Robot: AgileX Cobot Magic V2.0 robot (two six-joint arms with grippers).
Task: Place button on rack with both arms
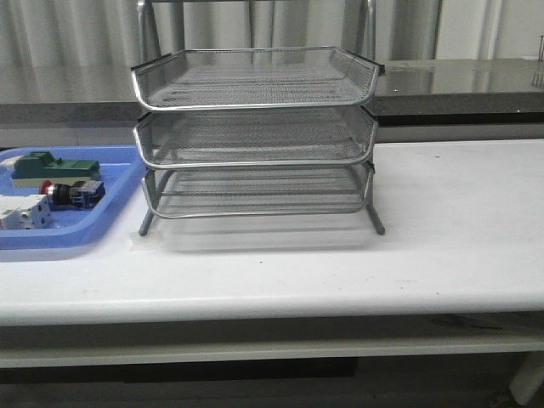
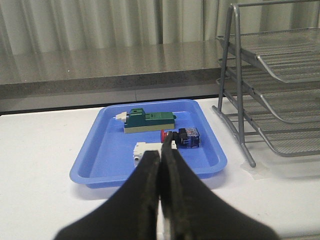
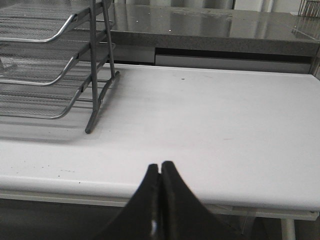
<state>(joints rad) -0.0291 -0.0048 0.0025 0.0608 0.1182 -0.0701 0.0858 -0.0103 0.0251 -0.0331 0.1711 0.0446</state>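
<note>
Surface [image 1: 442, 246], broad, white and flat, carries everything, and the largest thing on it is the three-tier silver wire-mesh rack [image 1: 255, 136], standing on thin metal legs near the middle with all three trays bare. Left of the rack, close to its legs but apart from them, lies the flat blue plastic tray [image 1: 110, 217]; in it sit a green block [image 1: 47, 166], a white boxy component [image 1: 21, 212] and, between them toward the rack side, the small push-button switch with red mushroom cap, black body and blue-black contact block [image 1: 75, 194], lying on its side. The left gripper [image 2: 161, 155] hangs short of the tray with its jaws pressed together and holding nothing; the right gripper [image 3: 160, 170] hovers over bare surface on the rack's other side, its jaws likewise together and empty. Trouble looks most likely at the pickup: the button lies just beside the white component, so jaws that spread too little or come down off-centre could nudge that neighbour or roll the rounded body away. A grip on the smooth red cap could slip. Any transfer between arms risks a drop. Clearance between tiers looks tight, so a high approach could knock a tray rim and shift the light rack.
</note>
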